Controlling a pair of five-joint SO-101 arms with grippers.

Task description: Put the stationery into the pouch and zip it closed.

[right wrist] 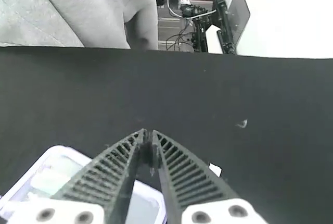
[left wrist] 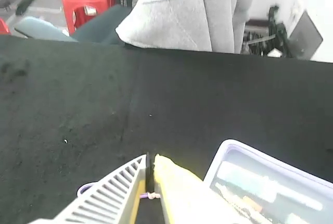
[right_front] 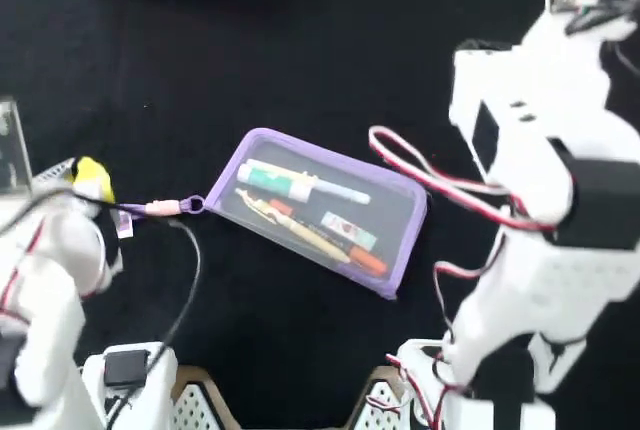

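The left tool [left wrist: 151, 174] hangs closed and empty near the zipper pull [right_front: 160, 208] at the left corner of the pouch [right_front: 258, 138], which lies mid-table with the pens [right_front: 300, 187] inside. The zipping step looks nearly finished. The right tool [right wrist: 148, 146] hangs pressed together beyond the pouch's right end. The pen labels are too small to read.

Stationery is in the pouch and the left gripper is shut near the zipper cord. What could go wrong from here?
1. The right gripper is shut and seems to sit off the pouch rather than pinning it, so a pull on the zipper cord may drag the whole pouch.
2. The left gripper pinches only that thin cord, which could slip out.
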